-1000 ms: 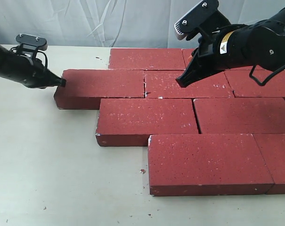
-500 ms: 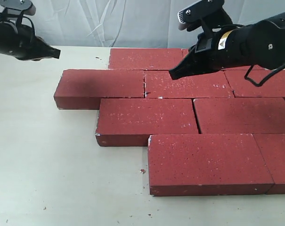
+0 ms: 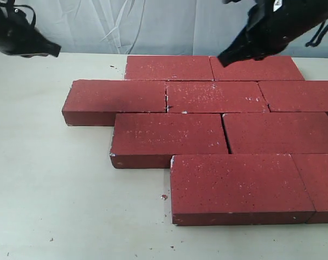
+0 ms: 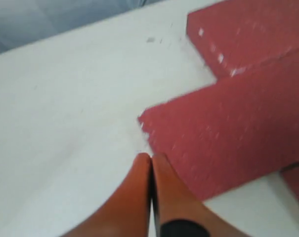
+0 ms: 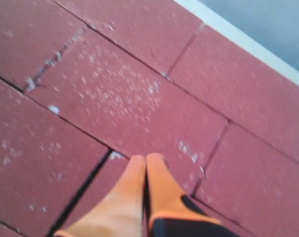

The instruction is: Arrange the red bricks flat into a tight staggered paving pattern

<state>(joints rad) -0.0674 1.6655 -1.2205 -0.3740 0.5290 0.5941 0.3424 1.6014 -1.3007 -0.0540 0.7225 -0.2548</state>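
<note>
Several red bricks (image 3: 212,135) lie flat in four staggered rows on the pale table (image 3: 55,184), joints close. The second row's leftmost brick (image 3: 117,97) juts furthest left. My left gripper (image 3: 56,50) hangs shut and empty above the table at the far left, well clear of that brick (image 4: 228,128); its orange fingers (image 4: 142,187) are pressed together. My right gripper (image 3: 222,58) hovers shut and empty above the back row near the joint between its two bricks. The right wrist view shows its fingers (image 5: 161,182) closed over the brick faces (image 5: 119,94).
A wrinkled pale backdrop (image 3: 126,27) closes off the table's far edge. A small red chip (image 3: 164,197) lies on the table just left of the front row. Bricks run off the right edge of the exterior view.
Both arms have risen and drawn back. The left gripper lifted off the leftmost brick's end toward the far left corner. The right gripper rose from the second row. Bricks have not moved.
</note>
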